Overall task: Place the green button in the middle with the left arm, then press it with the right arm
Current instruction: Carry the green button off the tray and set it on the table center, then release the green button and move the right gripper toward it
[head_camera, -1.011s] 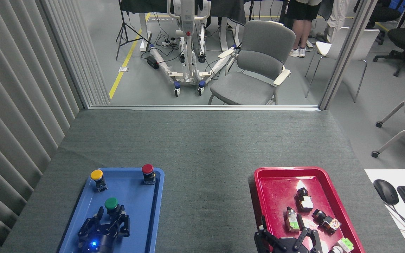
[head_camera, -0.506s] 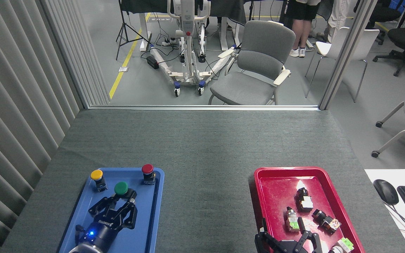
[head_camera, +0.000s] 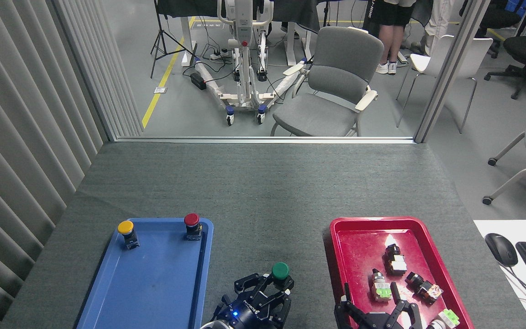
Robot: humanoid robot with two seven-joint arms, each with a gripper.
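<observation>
Head view: left arm (head_camera: 276, 284) fingers grip green button (head_camera: 280, 271); body seemingly hidden.

Carried out of the blue tray (head_camera: 153, 283) by the left gripper (head_camera: 270, 285), the green button (head_camera: 280, 271) now over bare grey table (head_camera: 263, 205) between both trays, fingers clamped round its body.

Bright, even light — sharp focus

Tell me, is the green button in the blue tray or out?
Out. The green button sits in the left pincer, over grey table right of the blue tray.
</observation>
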